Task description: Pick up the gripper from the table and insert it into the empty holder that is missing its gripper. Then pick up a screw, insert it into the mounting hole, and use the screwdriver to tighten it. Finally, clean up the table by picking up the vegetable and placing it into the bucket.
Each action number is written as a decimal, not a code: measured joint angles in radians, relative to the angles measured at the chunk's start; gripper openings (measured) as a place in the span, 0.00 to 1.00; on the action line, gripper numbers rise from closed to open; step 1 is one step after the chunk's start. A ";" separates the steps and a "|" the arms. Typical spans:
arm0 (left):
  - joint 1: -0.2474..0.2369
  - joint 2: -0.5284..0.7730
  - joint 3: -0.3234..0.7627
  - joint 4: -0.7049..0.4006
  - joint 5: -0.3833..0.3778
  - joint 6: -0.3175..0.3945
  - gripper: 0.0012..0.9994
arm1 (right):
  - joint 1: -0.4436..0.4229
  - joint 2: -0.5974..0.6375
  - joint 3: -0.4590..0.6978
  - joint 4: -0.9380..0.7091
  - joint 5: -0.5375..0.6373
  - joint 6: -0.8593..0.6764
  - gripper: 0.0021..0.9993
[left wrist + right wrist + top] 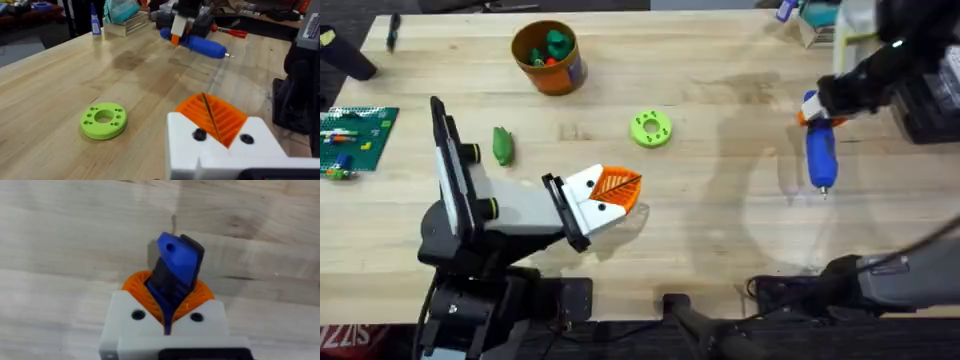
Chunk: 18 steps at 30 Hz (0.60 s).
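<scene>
Tabletop (720, 200): your left hand (617, 192) rests low at centre, pads together, nothing between them. Right hand (812, 112) is clamped on the screwdriver (820, 152), far right. Bucket (548, 58) at the back; vegetable (502, 144) lies left.

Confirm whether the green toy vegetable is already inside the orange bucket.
No, the vegetable lies on the bare table, apart from the bucket.
</scene>
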State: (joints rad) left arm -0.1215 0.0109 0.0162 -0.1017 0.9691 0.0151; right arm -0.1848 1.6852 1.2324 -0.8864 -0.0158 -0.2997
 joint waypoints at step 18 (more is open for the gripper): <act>0.000 0.000 0.000 0.000 0.000 0.000 0.00 | 0.363 -0.653 -0.018 -0.055 -0.107 0.148 0.02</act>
State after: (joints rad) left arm -0.1211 0.0109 0.0162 -0.1017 0.9691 0.0151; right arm 0.1781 1.0320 1.2143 -0.9409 -0.1229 -0.1515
